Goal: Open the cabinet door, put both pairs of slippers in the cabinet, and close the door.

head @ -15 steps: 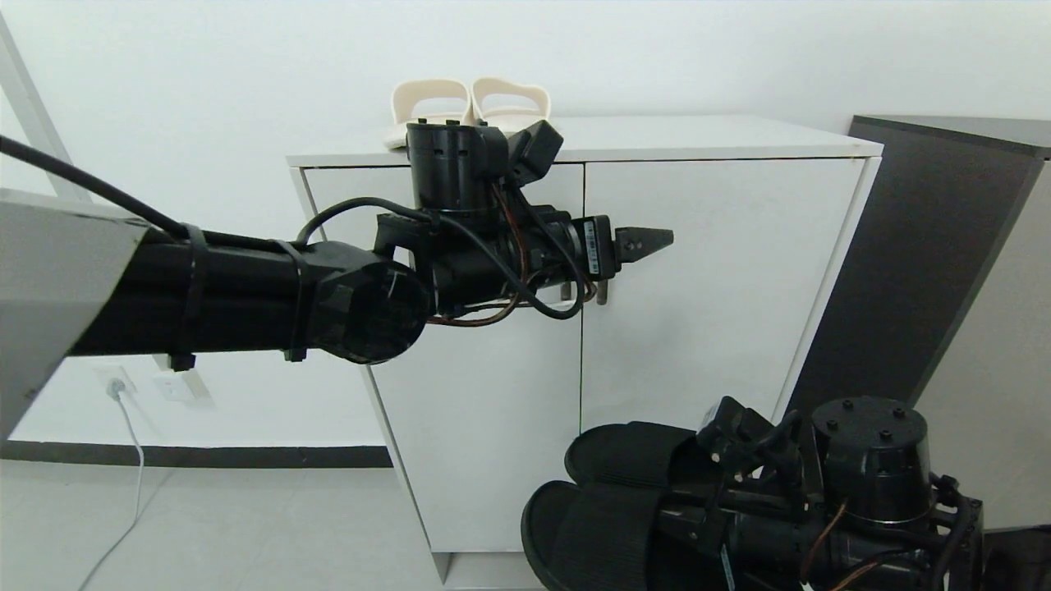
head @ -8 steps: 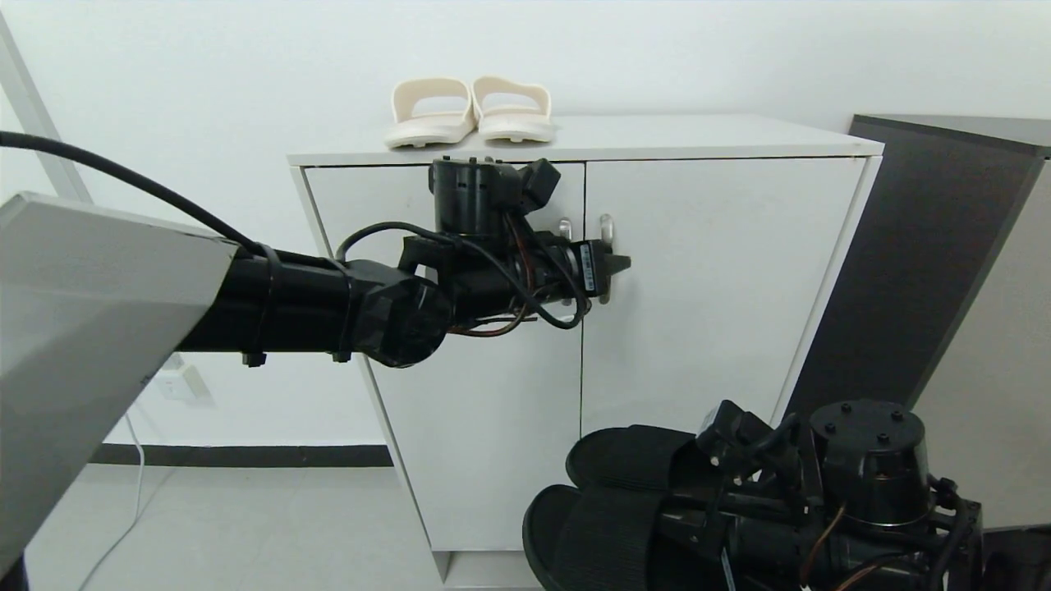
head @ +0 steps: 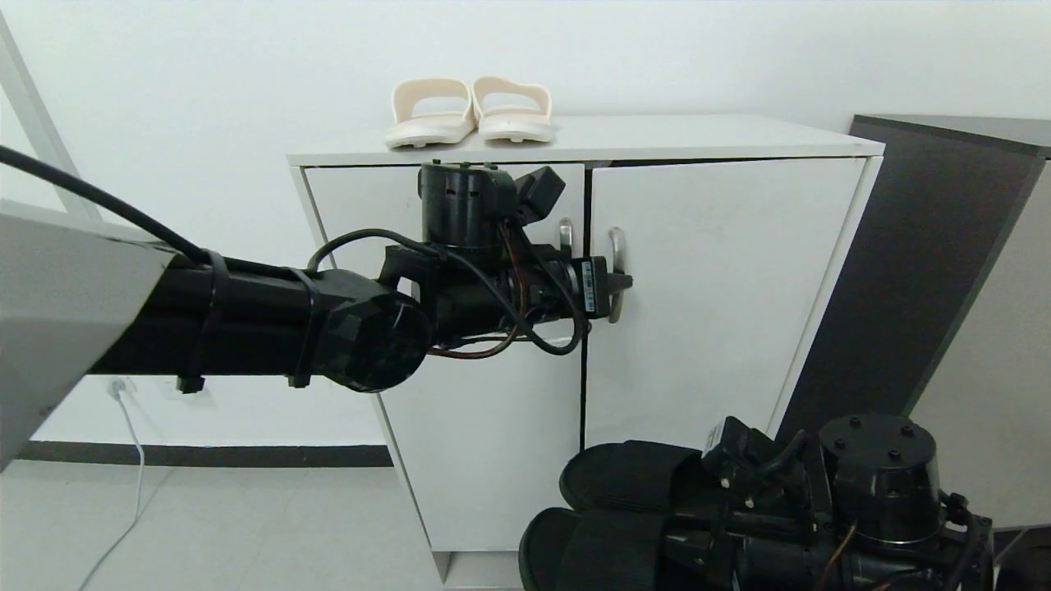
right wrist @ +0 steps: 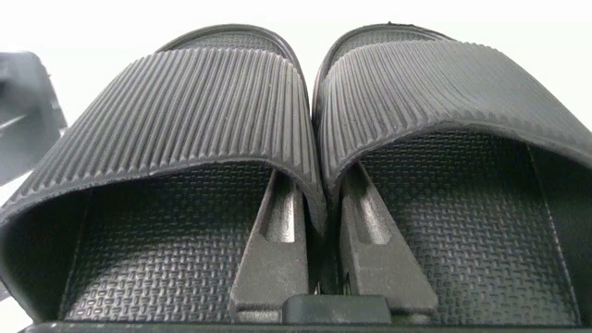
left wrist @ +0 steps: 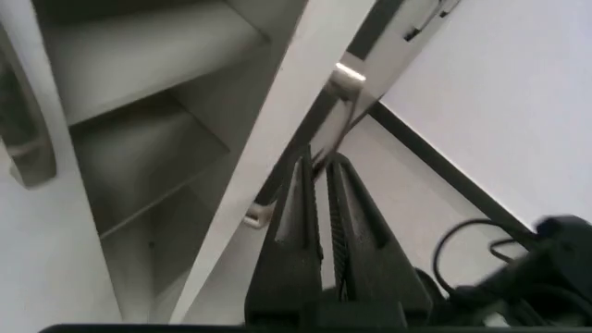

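**Door just cracked open, both pairs not yet inside**

The opening step was under way and none of the others were finished. The left pincer [head: 622, 283] was clamped on the handle [head: 617, 246] of the right door [head: 722, 271], its fingers drawn nearly together around the bar. That door stood slightly ajar. A dark gap showed along its upper edge and down the seam beside the left door [head: 460, 410], which sat flush. In the left wrist view, bare shelves [left wrist: 139, 46] were visible past the door's edge, so the opening looked too narrow for a loaded arm to pass.

The black slippers [head: 624, 480] were off the floor, low in front of the cabinet [head: 698, 135] and below the right door. The right pincer [right wrist: 319, 185] gripped them, one finger inside each slipper, pressing the two adjoining sides together. The cream slippers [head: 470, 111] sat side by side on the cabinet's top, near its back left corner, untouched by either arm.

By my reading, most of the task remained: swinging the door wide, shelving the black pair, fetching the cream pair from the top and shelving it, then closing the door.
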`<state>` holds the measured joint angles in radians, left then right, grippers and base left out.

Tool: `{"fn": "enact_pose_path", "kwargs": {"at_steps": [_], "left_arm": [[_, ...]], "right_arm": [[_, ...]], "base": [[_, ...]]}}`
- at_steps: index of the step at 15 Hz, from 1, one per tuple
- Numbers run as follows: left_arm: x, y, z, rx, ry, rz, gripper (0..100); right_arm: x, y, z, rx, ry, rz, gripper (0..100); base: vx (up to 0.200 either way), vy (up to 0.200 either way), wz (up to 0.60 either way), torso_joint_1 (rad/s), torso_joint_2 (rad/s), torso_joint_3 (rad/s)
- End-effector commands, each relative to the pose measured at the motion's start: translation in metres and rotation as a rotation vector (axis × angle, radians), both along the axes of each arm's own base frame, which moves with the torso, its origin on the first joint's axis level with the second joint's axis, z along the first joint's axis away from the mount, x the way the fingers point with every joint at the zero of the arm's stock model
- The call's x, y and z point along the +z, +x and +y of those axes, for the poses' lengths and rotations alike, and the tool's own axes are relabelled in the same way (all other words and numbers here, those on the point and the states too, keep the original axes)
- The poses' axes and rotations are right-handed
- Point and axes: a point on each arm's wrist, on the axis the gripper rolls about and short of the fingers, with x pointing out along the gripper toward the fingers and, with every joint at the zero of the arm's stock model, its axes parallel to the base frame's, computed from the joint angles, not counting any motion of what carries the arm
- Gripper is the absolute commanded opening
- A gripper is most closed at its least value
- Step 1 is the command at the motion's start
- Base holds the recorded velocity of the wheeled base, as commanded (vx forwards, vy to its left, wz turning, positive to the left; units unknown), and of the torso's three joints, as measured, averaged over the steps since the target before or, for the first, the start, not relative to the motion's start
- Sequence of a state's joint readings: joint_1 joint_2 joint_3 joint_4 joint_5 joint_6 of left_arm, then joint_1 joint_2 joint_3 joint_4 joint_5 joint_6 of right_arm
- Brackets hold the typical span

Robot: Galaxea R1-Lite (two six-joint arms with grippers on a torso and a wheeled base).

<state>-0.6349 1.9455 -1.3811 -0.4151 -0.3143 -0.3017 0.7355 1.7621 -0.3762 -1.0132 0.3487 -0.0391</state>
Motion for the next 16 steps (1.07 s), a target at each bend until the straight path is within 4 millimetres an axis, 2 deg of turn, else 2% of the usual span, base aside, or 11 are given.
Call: {"fn": "enact_pose_path", "kwargs": {"at_steps": [1,6,9,11,13,16], "left_arm": [[0.011,-0.021,0.005,-0.024,-0.010,-0.015,0],[0.020,-0.055,0.011,-0.068,-0.011,-0.018,0],[0.023,-0.083,0.014,-0.109,-0.008,-0.023,0],[0.021,-0.095,0.020,-0.120,0.000,-0.013,0],[0.019,-0.089,0.027,-0.091,-0.015,-0.025,0],[0.011,-0.060,0.035,-0.014,-0.032,-0.044,0]], "right_arm": [[-0.001,-0.007,-0.003,0.035,0.009,0.006,0],[-0.007,-0.017,-0.005,0.112,0.000,-0.011,0],[-0.010,-0.021,-0.006,0.138,-0.005,0.003,0],[-0.012,-0.024,-0.008,0.166,-0.018,-0.009,0],[-0.013,-0.025,-0.008,0.177,-0.027,-0.019,0],[-0.015,-0.028,-0.008,0.188,-0.034,-0.011,0]], "base": [[0.000,0.000,0.00,0.000,0.00,0.000],[0.000,0.000,0.00,0.000,0.00,0.000],[0.000,0.000,0.00,0.000,0.00,0.000],[0.000,0.000,0.00,0.000,0.00,0.000],[0.000,0.000,0.00,0.000,0.00,0.000],[0.000,0.000,0.00,0.000,0.00,0.000]]}}
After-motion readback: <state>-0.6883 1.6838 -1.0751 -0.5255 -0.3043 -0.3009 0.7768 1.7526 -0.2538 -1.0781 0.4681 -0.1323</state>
